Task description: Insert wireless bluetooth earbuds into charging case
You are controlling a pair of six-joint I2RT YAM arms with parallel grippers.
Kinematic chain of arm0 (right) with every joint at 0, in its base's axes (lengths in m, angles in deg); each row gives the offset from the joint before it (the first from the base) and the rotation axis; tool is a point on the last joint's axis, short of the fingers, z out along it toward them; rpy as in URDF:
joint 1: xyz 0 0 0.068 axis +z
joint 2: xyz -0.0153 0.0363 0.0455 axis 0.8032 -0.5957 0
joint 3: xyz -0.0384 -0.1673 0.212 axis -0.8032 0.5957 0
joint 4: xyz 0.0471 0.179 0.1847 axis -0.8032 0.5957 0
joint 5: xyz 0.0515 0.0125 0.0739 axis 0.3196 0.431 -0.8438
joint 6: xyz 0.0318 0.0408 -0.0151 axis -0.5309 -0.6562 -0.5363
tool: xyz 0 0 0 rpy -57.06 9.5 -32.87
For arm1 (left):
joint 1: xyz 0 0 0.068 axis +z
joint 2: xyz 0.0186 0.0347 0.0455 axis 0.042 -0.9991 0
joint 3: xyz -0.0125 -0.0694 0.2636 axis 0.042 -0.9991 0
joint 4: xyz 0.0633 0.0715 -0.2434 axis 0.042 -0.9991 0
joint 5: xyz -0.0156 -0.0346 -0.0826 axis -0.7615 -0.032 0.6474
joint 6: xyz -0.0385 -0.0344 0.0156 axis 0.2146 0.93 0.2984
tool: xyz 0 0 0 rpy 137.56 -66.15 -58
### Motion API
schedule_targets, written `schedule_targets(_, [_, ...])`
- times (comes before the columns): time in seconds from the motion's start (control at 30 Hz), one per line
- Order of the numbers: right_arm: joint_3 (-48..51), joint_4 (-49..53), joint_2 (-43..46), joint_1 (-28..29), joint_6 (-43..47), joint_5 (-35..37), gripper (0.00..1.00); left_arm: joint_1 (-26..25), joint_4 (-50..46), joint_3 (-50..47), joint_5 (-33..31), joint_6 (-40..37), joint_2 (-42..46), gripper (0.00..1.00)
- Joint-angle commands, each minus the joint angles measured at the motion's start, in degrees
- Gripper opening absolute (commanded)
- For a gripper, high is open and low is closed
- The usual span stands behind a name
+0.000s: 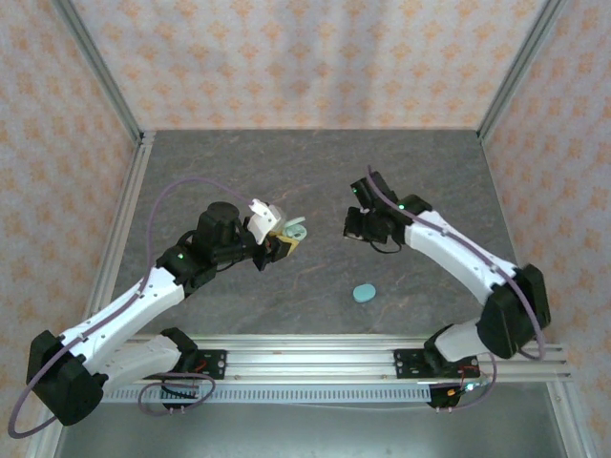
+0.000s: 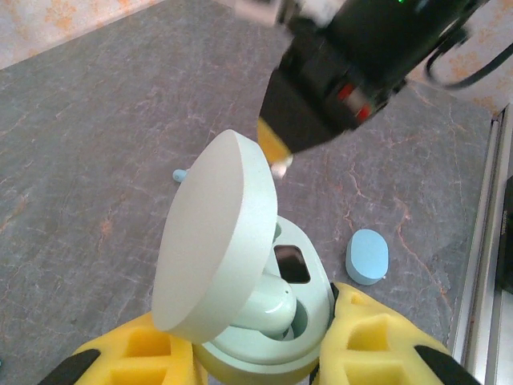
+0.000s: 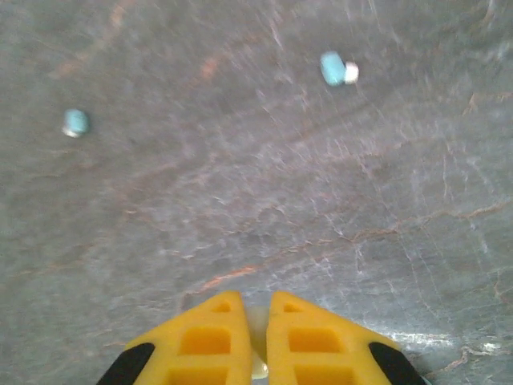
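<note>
My left gripper (image 1: 284, 244) is shut on a mint-green charging case (image 2: 264, 337) and holds it above the table, its yellow fingers (image 2: 377, 337) on either side. The lid (image 2: 216, 241) stands open. One mint earbud (image 2: 268, 309) sits in a well; the other well (image 2: 292, 265) shows dark. My right gripper (image 3: 256, 313) is shut on a small pale earbud (image 3: 257, 353) pinched between its yellow pads. In the left wrist view my right gripper (image 2: 276, 152) hovers beyond the open case. Two bluish earbuds (image 3: 75, 123) (image 3: 337, 69) lie loose on the table.
A closed pale blue oval case (image 1: 364, 293) lies flat on the grey marbled table (image 1: 315, 172), right of the held case. One of the small blue earbuds (image 2: 179, 174) rests on the table behind the lid. Aluminium rails (image 1: 315, 355) run along the near edge; patterned walls surround the table.
</note>
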Motion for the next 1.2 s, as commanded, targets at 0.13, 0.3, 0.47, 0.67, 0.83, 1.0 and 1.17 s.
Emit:
schedule_targets(0.13, [-1.6,1.6,7.1,0.2,2.5,-1.2,0.07,0.1,0.7,2.6,1.0,0.6,0.8,0.0])
schedule_targets(0.3, [-2.2,0.6,8.6,1.3,3.4,-4.4,0.07,0.1,0.7,3.2,1.5,0.8,0.4,0.0])
schedule_targets(0.47, [-3.7,-2.1,10.3,4.7,6.0,-7.8,0.07,0.1,1.2,4.4,3.4,1.4,-0.8,0.0])
schedule_targets(0.67, [-5.0,-6.2,10.5,8.5,8.0,-11.8,0.07,0.1,2.2,4.6,4.5,1.7,-1.2,0.0])
schedule_targets(0.83, [-7.2,-6.5,11.6,11.5,10.2,-11.7,0.07,0.1,3.2,3.8,5.1,1.8,-0.5,0.0])
schedule_targets(1.0, [-8.8,-6.3,9.7,13.1,11.8,-11.7,0.07,0.1,3.4,3.4,5.1,1.8,0.2,0.0])
schedule_targets(1.17, [-10.0,-6.0,7.6,13.6,12.8,-12.5,0.07,0.1,3.3,3.1,5.2,1.5,0.9,0.0])
